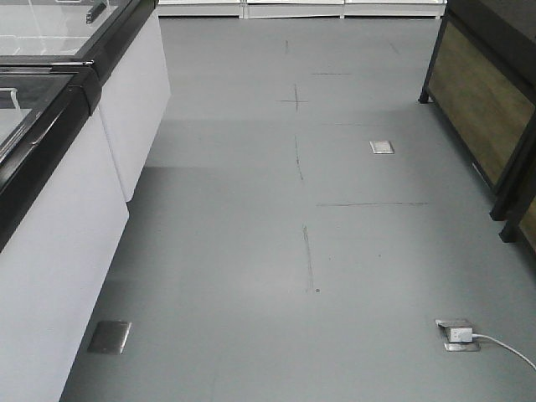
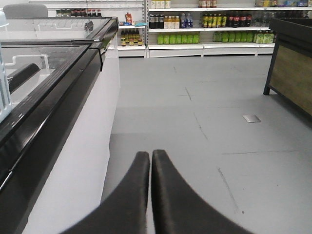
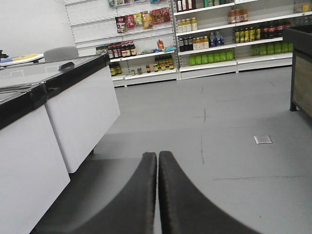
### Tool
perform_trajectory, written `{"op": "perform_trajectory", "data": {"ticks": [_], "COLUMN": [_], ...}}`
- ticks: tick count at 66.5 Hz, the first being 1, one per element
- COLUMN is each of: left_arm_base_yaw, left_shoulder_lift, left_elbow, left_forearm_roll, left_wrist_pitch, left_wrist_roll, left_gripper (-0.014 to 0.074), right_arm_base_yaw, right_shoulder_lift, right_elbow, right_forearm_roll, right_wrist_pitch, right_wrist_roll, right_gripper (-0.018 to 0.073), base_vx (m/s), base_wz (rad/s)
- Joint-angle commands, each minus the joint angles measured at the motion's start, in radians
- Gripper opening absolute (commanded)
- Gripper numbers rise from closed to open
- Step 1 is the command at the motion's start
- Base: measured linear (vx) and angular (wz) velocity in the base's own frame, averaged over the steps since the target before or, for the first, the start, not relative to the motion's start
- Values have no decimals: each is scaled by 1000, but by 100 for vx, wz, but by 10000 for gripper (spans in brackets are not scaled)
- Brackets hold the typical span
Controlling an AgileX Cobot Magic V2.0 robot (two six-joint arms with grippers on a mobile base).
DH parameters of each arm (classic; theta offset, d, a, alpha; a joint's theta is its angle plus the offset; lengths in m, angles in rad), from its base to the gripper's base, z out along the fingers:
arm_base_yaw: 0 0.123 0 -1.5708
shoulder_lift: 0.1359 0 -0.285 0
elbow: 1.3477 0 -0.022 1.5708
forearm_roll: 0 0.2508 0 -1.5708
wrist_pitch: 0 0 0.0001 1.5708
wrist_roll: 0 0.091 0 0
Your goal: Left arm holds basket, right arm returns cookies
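My left gripper (image 2: 150, 153) is shut with nothing in it, its black fingers pressed together and pointing down the aisle over the grey floor. My right gripper (image 3: 157, 155) is likewise shut and holds nothing. A sliver of light blue slotted plastic, the basket (image 2: 3, 83), shows at the far left edge of the left wrist view, above the freezer lid. The cookies are out of view. Neither arm appears in the front view.
White chest freezers (image 1: 75, 167) with black-framed glass lids run along the left. A wood-panelled display stand (image 1: 486, 100) is on the right. Shelves of bottles (image 2: 195, 29) line the far wall. A floor socket with a white plug and cable (image 1: 458, 334) lies at front right.
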Motion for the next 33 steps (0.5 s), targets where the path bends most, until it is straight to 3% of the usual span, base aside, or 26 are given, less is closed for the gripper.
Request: {"op": "perform_trajectory", "data": {"ticks": [1,33], "left_arm_base_yaw": [-8,-8], "left_shoulder_lift": [-15,-15], "left_elbow": [10,10], "left_forearm_roll": [-8,-8], "left_wrist_pitch": [-70,-70], "left_wrist_roll": [2,1], "left_gripper": [-7,-7], "right_arm_base_yaw": [-4,-4], "right_shoulder_lift": [-6,-6], "right_elbow": [-2,-2], "right_forearm_roll": [-2,-2], "right_wrist_pitch": [-77,-77], "right_wrist_roll": [-5,-5], "right_gripper": [-8,-8], "base_vx": [0,0], "base_wz": [0,0]}}
